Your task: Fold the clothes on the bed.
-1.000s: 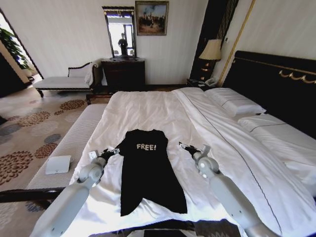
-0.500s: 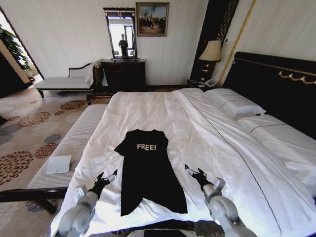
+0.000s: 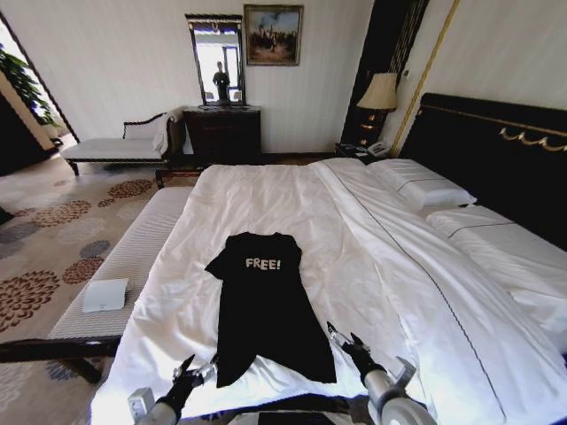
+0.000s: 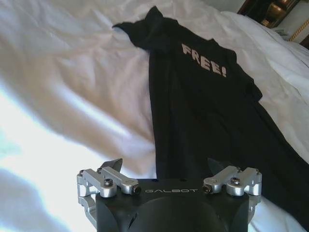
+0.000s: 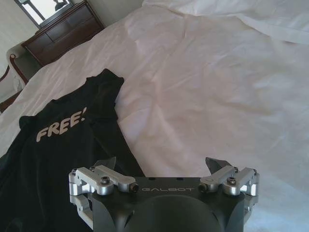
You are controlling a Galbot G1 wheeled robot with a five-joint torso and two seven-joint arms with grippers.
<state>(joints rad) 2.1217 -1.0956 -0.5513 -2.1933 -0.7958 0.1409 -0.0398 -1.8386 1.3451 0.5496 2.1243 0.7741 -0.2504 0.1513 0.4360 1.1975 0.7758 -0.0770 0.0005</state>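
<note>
We find the T-shirt point(image 3: 268, 305) lying flat on the bed point(image 3: 266, 195), sleeves not turned in; lengthwise fold not yet done. Left gripper point(image 3: 195, 369) & right gripper point(image 3: 344, 339) flank its hem, both spread wide, holding nothing.

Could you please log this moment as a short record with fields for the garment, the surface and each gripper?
garment: black soft short-sleeved T-shirt with white "FREE" lettering, lying flat and spread out, hem toward the robot
surface: large bed with white sheets
left gripper: open, empty, at the hem's left corner
right gripper: open, empty, at the hem's right corner
</note>
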